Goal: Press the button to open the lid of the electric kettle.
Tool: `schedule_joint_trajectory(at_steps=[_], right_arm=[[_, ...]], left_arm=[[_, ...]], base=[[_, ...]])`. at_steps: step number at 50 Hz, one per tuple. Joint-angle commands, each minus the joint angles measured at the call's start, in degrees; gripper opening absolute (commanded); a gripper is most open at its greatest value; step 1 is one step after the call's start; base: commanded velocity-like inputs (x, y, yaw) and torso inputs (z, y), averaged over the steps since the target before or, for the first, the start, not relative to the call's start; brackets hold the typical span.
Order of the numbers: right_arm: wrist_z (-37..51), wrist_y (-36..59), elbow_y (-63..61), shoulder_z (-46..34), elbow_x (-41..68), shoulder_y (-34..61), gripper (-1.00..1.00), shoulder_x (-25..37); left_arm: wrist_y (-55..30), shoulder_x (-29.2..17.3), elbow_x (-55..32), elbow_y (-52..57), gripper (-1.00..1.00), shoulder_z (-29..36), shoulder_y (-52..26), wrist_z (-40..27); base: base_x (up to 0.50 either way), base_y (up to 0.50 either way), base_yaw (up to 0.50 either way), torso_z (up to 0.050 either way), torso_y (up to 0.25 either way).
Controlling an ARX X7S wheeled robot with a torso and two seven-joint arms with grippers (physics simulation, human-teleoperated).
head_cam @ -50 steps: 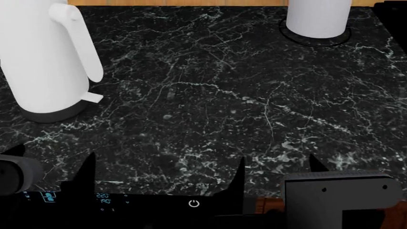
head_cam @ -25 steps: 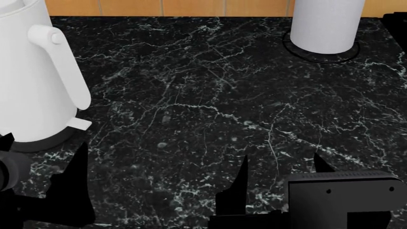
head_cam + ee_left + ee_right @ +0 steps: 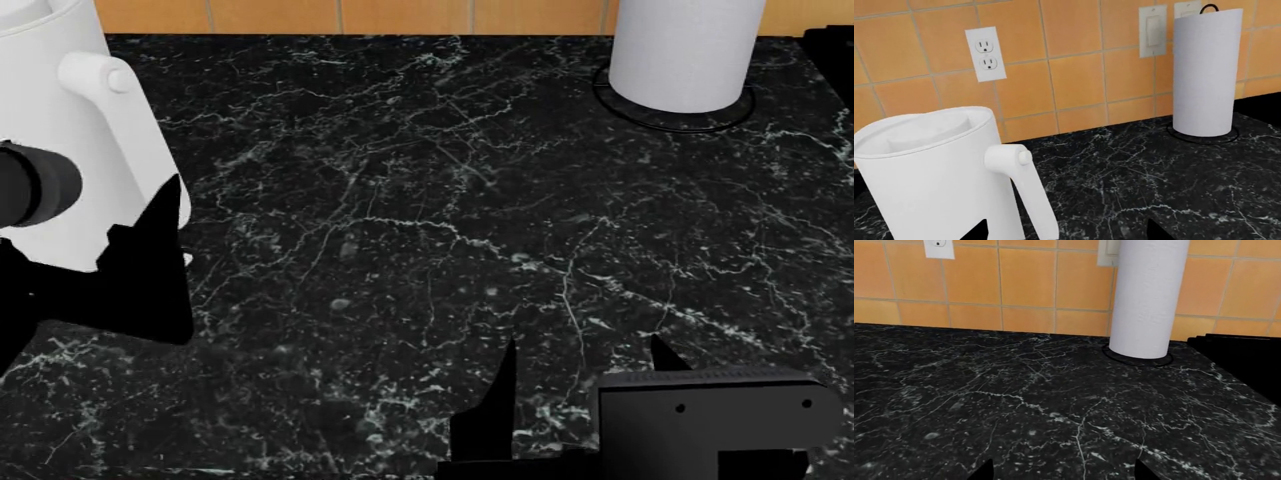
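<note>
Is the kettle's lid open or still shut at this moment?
Shut: in the left wrist view the electric kettle has its lid lying flat inside the rim, and the button is untouched.

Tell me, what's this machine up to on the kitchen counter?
A two-armed robot is going for the white electric kettle on the black marble counter. Its left gripper is right by the kettle, near the button atop the handle, not touching it. The right gripper hangs empty and open.

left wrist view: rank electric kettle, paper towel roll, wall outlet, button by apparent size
1. electric kettle, though nearest the camera and cut off by the frame
2. paper towel roll
3. wall outlet
4. button
</note>
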Motion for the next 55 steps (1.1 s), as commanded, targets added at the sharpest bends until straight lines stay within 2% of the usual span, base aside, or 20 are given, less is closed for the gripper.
schedule_joint_trajectory(at_steps=[1,8,19,30,38,39,55], right_arm=[[-0.9,-0.9,0.8,1.0,-0.6,-0.9,1.0,-0.8],[-0.9,-2.3,1.8,0.9,-0.4,-1.7,1.0,-0.5],[-0.4,-2.4,2.1,0.5,0.0,-1.8,1.0,-0.3],[-0.1,-3.8,3.4,-0.1,0.1,-2.4,1.0,0.1],[0.2,-3.7,3.5,-0.5,0.4,-2.5,1.0,0.4],[0.2,-3.7,3.5,-0.5,0.4,-2.5,1.0,0.4],[0.6,-4.9,4.4,-0.6,0.9,-3.2,1.0,0.8]], left_arm=[[0.5,-1.6,4.3,-11.2,1.0,4.8,-9.9,4.0],[4.1,-2.5,16.0,-16.0,1.0,11.3,-12.2,15.5],[7.1,-2.2,21.7,-21.2,1.0,17.7,-14.9,23.0],[7.9,-1.4,24.8,-26.6,1.0,21.3,-20.0,26.3],[8.3,-1.5,24.2,-26.6,1.0,21.2,-19.4,25.8],[8.1,-1.5,24.2,-26.7,-1.0,21.1,-19.8,25.4],[8.1,-2.0,24.6,-28.0,-1.0,22.5,-22.1,25.2]], base=[[0.0,0.0,0.0,0.0,0.0],[0.0,0.0,0.0,0.0,0.0],[0.0,0.0,0.0,0.0,0.0],[0.0,0.0,0.0,0.0,0.0],[0.0,0.0,0.0,0.0,0.0],[0.0,0.0,0.0,0.0,0.0],[0.0,0.0,0.0,0.0,0.0]])
